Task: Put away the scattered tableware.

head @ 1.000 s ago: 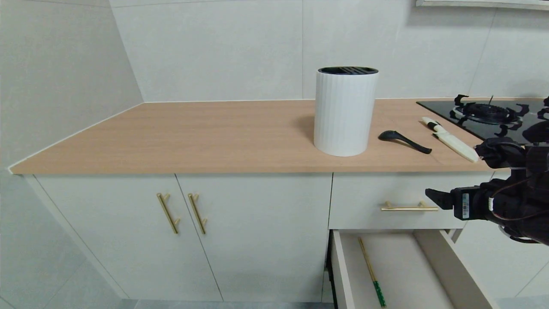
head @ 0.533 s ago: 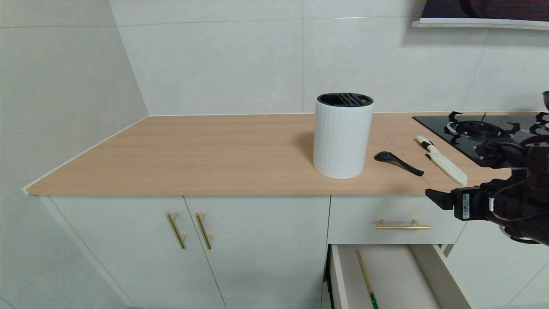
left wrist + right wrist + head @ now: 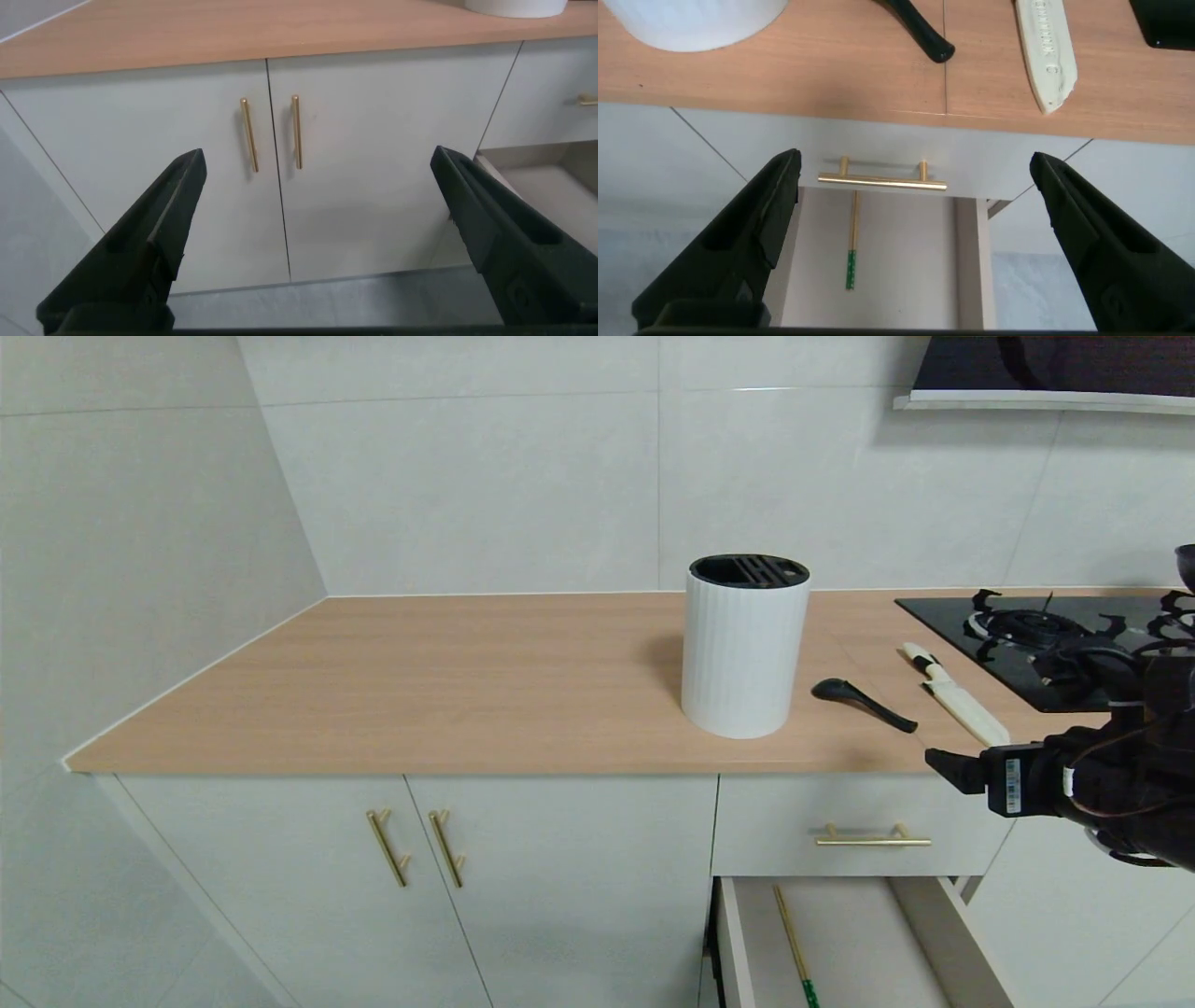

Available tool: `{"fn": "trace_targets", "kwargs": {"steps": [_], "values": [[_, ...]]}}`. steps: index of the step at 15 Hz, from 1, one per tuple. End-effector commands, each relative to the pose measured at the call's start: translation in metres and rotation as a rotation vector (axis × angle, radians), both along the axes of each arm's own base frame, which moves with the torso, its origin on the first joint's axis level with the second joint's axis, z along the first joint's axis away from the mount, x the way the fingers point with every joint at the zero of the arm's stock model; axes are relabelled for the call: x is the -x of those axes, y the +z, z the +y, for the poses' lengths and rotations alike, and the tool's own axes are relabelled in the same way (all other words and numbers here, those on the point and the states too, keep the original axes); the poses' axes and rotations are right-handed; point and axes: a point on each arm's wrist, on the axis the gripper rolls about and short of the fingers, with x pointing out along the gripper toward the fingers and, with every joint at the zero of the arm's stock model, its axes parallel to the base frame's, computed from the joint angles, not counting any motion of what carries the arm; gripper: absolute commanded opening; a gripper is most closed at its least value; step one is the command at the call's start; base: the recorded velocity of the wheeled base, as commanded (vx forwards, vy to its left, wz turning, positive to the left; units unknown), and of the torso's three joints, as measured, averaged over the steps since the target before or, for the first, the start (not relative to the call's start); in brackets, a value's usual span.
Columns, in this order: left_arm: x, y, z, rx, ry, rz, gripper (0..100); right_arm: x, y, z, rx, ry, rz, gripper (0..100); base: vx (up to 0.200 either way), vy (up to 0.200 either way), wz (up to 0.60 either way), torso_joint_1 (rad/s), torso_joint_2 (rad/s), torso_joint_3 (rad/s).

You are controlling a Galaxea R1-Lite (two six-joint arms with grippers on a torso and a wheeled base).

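- Plainly, the black spoon (image 3: 861,702) lay flat on the wooden countertop (image 3: 467,681). Its small rounded bowl was nearest the holder, and its slim handle ran off toward four o'clock.
- At three o'clock of the spoon, near it but not touching, lay the knife (image 3: 954,695). It had a cream blade and a pale handle with a dark band, and its tip reached close to the counter's front edge.
- At nine o'clock of the spoon stood the white ribbed holder (image 3: 744,649), upright, with a black slotted top. It was close to the spoon's bowl but apart from it.
- Below the counter, the chopsticks (image 3: 792,947) lay lengthwise in the open drawer (image 3: 733,943), close to its nine o'clock wall. They were wood-coloured with green ends.
- Above that drawer was a shut one with a gold bar handle (image 3: 873,840).
- My right pincer (image 3: 915,243) hung in front of the counter's edge, fingers spread wide with nothing between them.
- From the head view, the knife sat at about eleven o'clock of that pincer, the spoon at ten and the chopsticks at seven. None of them touched it.
- My left pincer (image 3: 318,243) gaped just as wide and held nothing. It sat low, facing the two cabinet doors (image 3: 374,177) with their gold handles.
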Motion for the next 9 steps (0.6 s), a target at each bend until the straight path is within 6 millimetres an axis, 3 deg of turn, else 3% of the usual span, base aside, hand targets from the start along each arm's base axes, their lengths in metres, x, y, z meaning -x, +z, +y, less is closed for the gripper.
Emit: {"fn": "trace_targets", "kwargs": {"steps": [1,4,9], "values": [[0.0,0.0,0.0,0.0,0.001,0.001,100,-0.002,-0.002,0.001,0.002,0.001,0.008,100,0.0,0.0,0.0,0.0,0.0,0.0],[0.0,0.0,0.0,0.0,-0.001,0.001,100,-0.014,-0.004,0.002,0.008,0.017,0.019,100,0.0,0.0,0.0,0.0,0.0,0.0],[0.0,0.0,0.0,0.0,-0.001,0.001,100,-0.064,-0.001,-0.011,-0.042,0.103,0.001,100,0.0,0.0,0.0,0.0,0.0,0.0]]}}
